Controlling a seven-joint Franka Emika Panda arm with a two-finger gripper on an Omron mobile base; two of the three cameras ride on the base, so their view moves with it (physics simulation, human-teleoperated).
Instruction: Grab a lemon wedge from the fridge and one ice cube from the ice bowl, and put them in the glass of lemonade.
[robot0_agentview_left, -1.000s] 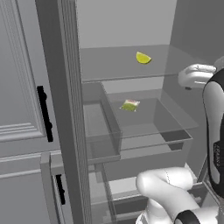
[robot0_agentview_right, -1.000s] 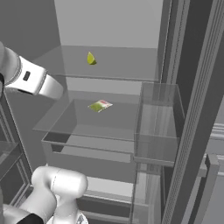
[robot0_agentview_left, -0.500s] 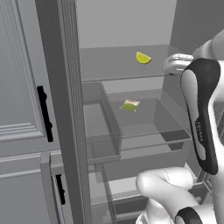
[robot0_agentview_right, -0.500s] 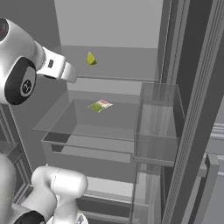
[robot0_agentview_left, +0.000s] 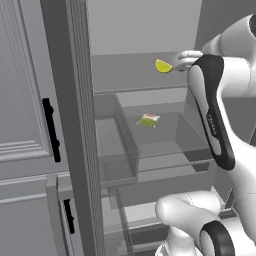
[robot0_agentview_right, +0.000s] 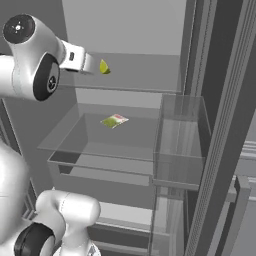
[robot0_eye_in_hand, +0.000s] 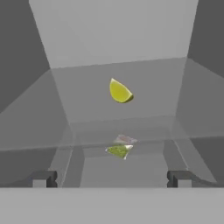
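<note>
— Clear glass all through that fridge (robot0_agentview_right: 220, 125), door swung wide. What's in it?

— On the top shelf (robot0_agentview_left: 130, 75), one wedge (robot0_agentview_left: 163, 66), nothing else beside it. One level down there's a see-through shelf (robot0_agentview_right: 105, 145) with a flat green packet (robot0_agentview_right: 114, 120) lying on it. A clear box (robot0_agentview_right: 181, 145) sits off to the side of that shelf; I can't make out anything inside it.

— Which way is the wedge lying?

— From the hand camera it's a yellow-green crescent tipped on a slant: one pointed end up and toward the left finger, the rounded belly down and toward the right one. Its long axis runs diagonally across the line between the two fingertips, rather than straight along it.

— And the pincer (robot0_eye_in_hand: 113, 178)?

— Spread as wide as it goes, holding nothing. The fingertips (robot0_eye_in_hand: 43, 178) stand far apart at the bottom of that view, and the wedge sits ahead of them, roughly centred between the two, clear of both. The packet is ahead as well, but lower, under the shelf.

— Close to the wedge, then?

— From the base cameras, the hand's white end is just beside the wedge at shelf height, coming in from the open side. Not touching it, so far as I can see.
</note>
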